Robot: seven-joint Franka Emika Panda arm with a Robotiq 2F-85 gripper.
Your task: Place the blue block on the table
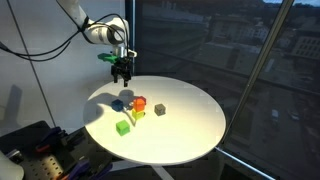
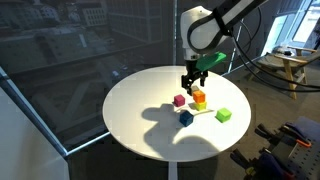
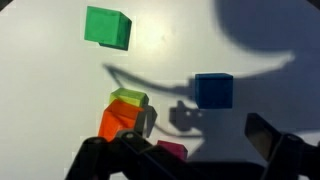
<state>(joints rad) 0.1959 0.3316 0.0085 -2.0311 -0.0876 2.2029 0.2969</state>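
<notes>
The blue block (image 3: 213, 90) lies on the white round table (image 3: 45, 95), in shadow, just ahead of my open, empty gripper (image 3: 185, 150). It is apart from both fingers. In both exterior views the gripper (image 1: 122, 68) (image 2: 190, 80) hangs above the cluster of blocks on the table (image 1: 190, 130) (image 2: 140, 120). The blue block (image 1: 126, 97) (image 2: 186, 117) rests flat beside the orange block.
An orange block (image 2: 199, 99) on a yellow-green block (image 3: 125, 115) (image 1: 139, 106) sits near the blue one. A green block (image 3: 107, 26) (image 2: 224, 115) (image 1: 123, 126) lies apart. A magenta block (image 3: 172, 150) (image 2: 180, 100) is under the gripper; it looks pink in an exterior view (image 1: 160, 109). Windows stand near the table.
</notes>
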